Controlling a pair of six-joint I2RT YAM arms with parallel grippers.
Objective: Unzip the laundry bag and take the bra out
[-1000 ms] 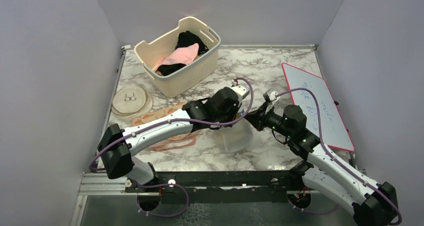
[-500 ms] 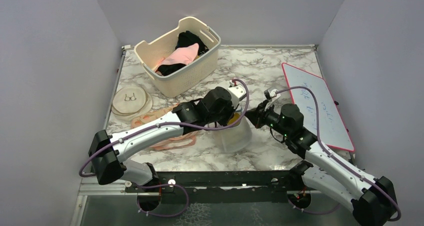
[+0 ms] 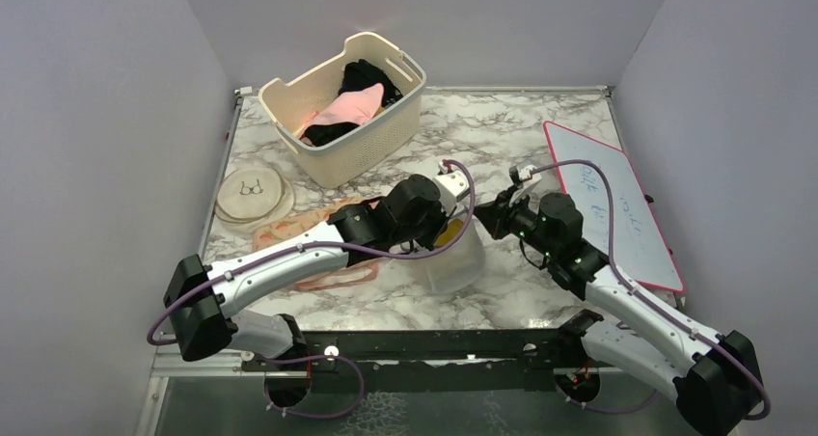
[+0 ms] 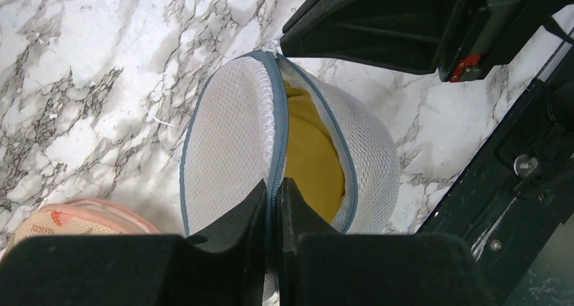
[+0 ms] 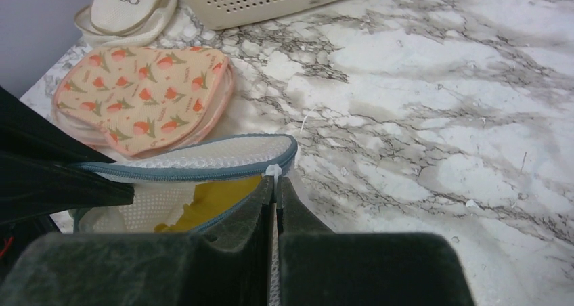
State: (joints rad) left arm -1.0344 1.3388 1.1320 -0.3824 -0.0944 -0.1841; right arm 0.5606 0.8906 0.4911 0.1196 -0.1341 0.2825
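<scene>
The laundry bag (image 3: 455, 264) lies at mid table, white mesh with a blue-grey zip rim, partly unzipped. In the left wrist view the bag (image 4: 223, 140) gapes and the yellow bra (image 4: 308, 157) shows inside. My left gripper (image 4: 274, 192) is shut on the zip rim at the near side of the opening. My right gripper (image 5: 276, 184) is shut on the bag's mesh edge by the white zip pull (image 5: 273, 171). In the top view the left gripper (image 3: 449, 226) and the right gripper (image 3: 484, 220) meet over the bag.
A peach patterned pouch (image 5: 139, 96) lies left of the bag, with a cream disc with a bra drawing (image 3: 253, 192) beyond it. A cream basket (image 3: 371, 142) of clothes stands at the back. A whiteboard (image 3: 608, 200) lies at the right.
The right gripper has shifted a little back and the left one a little up with the bag held between them. The left arm's elbow has swung left.
</scene>
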